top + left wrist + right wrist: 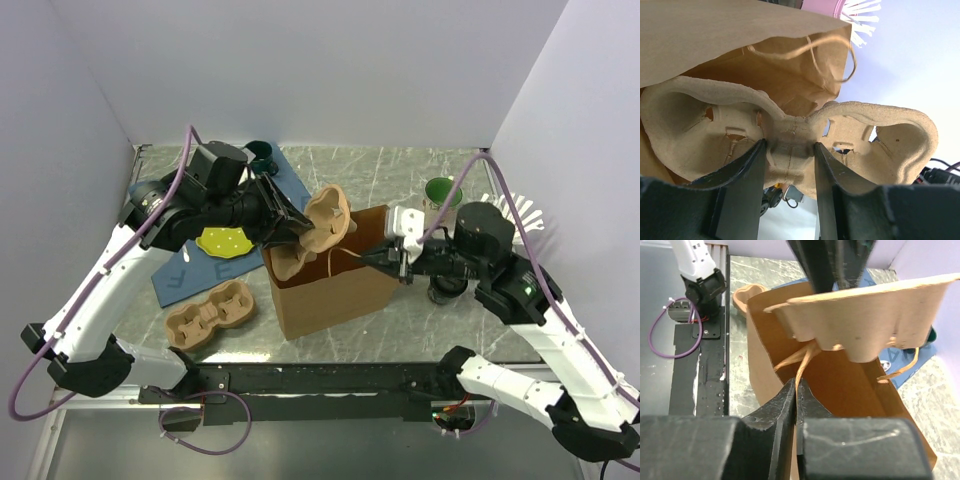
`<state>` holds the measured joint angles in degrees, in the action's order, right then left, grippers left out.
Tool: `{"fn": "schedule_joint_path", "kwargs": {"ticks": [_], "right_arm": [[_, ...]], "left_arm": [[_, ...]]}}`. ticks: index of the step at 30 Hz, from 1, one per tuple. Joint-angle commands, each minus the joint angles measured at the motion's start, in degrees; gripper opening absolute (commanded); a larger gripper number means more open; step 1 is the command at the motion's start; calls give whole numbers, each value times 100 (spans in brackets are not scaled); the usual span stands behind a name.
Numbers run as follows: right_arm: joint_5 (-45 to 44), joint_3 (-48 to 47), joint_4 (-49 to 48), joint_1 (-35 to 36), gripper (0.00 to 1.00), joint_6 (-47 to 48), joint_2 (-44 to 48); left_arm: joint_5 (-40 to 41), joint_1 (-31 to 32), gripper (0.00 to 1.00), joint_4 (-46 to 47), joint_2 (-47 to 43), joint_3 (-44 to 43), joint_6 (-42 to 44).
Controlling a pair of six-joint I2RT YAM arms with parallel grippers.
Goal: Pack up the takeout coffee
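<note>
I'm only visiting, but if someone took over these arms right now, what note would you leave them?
Left gripper: shut on a pulp carrier, tilted over the bag mouth, not inside.
Right gripper: shut on the bag's handle, holding it open.
Coffee: probably the dark cup on the table right of the bag; not packed.
Second carrier: on the table, front left.
Done: bag open. Left: put the carrier in, then the coffee.

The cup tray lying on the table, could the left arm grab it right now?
Probably not yet: the left gripper is busy holding a second tray over the paper bag, though nothing covers the table tray.
</note>
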<state>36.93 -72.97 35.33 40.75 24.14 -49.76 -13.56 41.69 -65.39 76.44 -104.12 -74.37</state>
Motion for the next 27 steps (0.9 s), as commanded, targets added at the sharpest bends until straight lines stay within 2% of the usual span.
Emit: {"fn": "schedule_joint_path", "kwargs": {"ticks": [1, 5, 12, 18, 27], "right_arm": [[-256, 239, -422, 205, 4, 205, 300], [-282, 362, -413, 345, 1, 381, 379], [-537, 476, -650, 512, 0, 416, 423], [-608, 626, -808, 688, 0, 425, 449], [-810, 722, -843, 864, 0, 451, 414]], "left_arm": [[135, 49, 22, 70, 11, -109, 19], [99, 76, 22, 70, 142, -153, 89], [231, 409, 22, -88, 415, -197, 195], [661, 744, 22, -387, 705, -197, 238], [1337, 946, 20, -800, 1329, -750, 274]]}}
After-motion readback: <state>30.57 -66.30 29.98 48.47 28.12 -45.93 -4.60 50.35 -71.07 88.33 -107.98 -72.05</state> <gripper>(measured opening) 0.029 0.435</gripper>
